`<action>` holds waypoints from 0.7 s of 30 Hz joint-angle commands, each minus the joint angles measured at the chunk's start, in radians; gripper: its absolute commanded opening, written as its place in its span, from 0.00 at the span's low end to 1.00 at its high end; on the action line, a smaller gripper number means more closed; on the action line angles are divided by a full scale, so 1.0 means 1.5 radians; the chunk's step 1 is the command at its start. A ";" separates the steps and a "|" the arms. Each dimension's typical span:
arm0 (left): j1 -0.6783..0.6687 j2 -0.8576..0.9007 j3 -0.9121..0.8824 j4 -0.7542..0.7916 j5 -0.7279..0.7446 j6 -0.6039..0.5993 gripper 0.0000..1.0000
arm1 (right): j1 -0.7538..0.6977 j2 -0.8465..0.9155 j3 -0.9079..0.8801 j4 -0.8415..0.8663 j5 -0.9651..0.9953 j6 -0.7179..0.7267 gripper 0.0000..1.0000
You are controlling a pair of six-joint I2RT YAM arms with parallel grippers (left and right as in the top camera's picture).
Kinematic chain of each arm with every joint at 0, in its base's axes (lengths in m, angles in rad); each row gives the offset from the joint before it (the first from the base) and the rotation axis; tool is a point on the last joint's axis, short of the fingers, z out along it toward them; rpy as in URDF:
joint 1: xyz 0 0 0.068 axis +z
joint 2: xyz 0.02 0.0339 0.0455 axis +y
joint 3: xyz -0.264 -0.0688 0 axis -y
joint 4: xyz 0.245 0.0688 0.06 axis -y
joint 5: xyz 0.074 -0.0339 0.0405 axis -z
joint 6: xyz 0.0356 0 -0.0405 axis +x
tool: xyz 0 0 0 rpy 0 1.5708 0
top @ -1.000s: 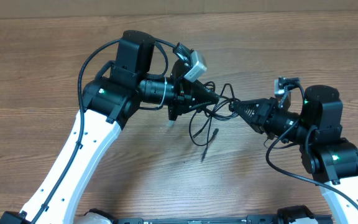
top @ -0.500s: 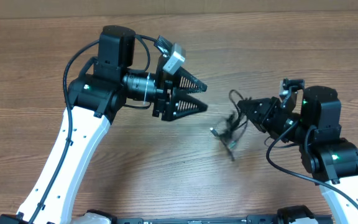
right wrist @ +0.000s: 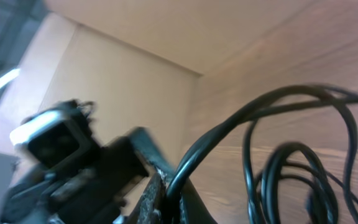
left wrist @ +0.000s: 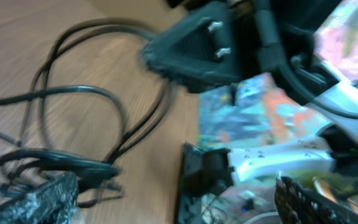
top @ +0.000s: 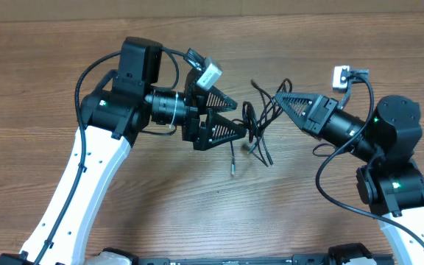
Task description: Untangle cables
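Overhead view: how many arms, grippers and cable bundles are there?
Arms: 2, left arm and right arm.
Grippers: 2, left gripper and right gripper.
Bundles: 1, the cable tangle; single cords too knotted to count.
Total: 5.

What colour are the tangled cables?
Black; the cables show best in the overhead view, against the brown wooden table.

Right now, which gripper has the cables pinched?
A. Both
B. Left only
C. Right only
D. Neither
C: the right gripper has its jaws closed on the cables, with cords running out from its tip in the right wrist view, while the left gripper is spread wide open beside the bundle.
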 commanded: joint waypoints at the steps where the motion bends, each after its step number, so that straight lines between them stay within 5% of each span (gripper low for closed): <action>1: 0.003 -0.009 0.004 -0.022 -0.093 0.045 1.00 | -0.003 -0.006 0.007 0.053 -0.063 0.053 0.04; 4: 0.003 -0.009 0.004 -0.049 -0.093 0.150 1.00 | -0.003 -0.006 0.007 0.103 -0.095 0.085 0.04; 10: 0.003 -0.009 0.004 -0.149 -0.182 0.542 1.00 | -0.003 -0.006 0.007 0.116 -0.141 0.135 0.04; 21: 0.000 -0.008 0.004 -0.236 -0.155 0.746 1.00 | -0.002 -0.006 0.007 0.201 -0.185 0.213 0.04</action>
